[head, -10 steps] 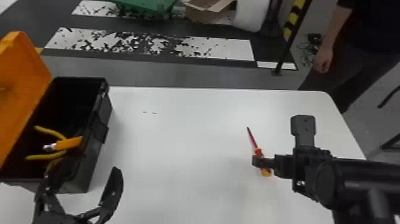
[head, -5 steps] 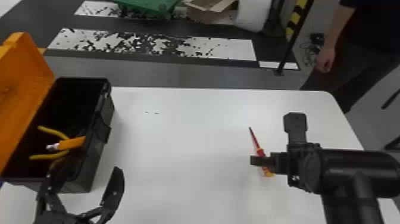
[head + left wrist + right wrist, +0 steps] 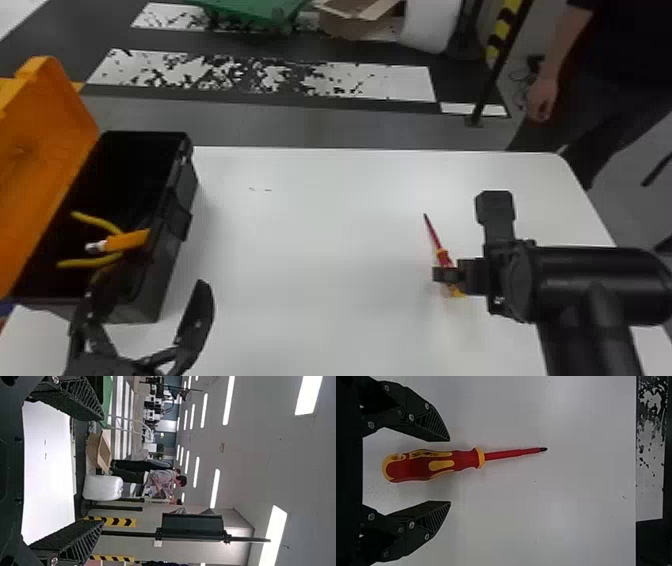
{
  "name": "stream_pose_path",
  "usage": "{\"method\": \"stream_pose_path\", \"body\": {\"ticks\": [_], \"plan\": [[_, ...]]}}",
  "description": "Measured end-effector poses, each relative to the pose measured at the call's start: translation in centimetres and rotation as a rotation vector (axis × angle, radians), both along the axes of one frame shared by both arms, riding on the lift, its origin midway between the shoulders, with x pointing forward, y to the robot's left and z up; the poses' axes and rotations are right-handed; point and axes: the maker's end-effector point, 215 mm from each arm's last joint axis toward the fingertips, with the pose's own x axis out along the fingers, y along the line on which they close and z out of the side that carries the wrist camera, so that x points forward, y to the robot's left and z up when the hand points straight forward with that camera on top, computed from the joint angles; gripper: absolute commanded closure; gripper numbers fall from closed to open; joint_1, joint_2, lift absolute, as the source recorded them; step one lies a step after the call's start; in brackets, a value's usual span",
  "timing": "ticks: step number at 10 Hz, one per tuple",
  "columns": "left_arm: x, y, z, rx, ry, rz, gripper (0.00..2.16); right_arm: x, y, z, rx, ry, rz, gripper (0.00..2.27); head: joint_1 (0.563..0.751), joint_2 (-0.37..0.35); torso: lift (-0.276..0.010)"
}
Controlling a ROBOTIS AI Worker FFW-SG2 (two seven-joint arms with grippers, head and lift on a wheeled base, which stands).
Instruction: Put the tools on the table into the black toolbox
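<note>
Text: none legible | screwdriver handle (image 3: 411, 469): small dark marking (image 3: 426, 454), unreadable

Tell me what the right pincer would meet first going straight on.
Probably the table: the right pincer seems to point down, its open fingers to either side of the screwdriver; remaining depth is unclear.

White table (image 3: 310, 240) with red-yellow screwdriver (image 3: 462, 460) at right and, apparently, black toolbox (image 3: 167, 265) at left.
</note>
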Motion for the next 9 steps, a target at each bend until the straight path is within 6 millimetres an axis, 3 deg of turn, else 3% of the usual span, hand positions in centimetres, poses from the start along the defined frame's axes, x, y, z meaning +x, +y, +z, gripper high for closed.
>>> {"method": "stream_pose_path", "body": {"ticks": [1,2,3,6,9], "plan": [[0.0,0.0,0.0,0.000,0.000,0.000,0.07,-0.3,-0.2,-0.2,-0.005,0.012,-0.002,0.96,0.695,-0.045,-0.075],[0.0,0.0,0.0,-0.001,0.001,0.000,0.07,-0.5,-0.3,-0.3,-0.009,0.017,-0.004,1.76,0.695,-0.048,-0.075],[0.0,0.0,-0.1,-0.001,0.002,0.000,0.07,-0.7,-0.7,-0.4,-0.021,0.023,-0.011,2.26,0.695,-0.053,-0.075],[-0.1,0.1,-0.4,-0.001,0.008,0.002,0.07,-1.6,-1.0,-0.4,-0.036,0.052,-0.018,2.26,0.695,-0.059,-0.075],[0.0,0.1,0.4,-0.002,-0.012,0.002,0.07,-1.4,-0.5,1.7,-0.025,-0.004,-0.010,2.26,0.695,-0.052,-0.075]]}}
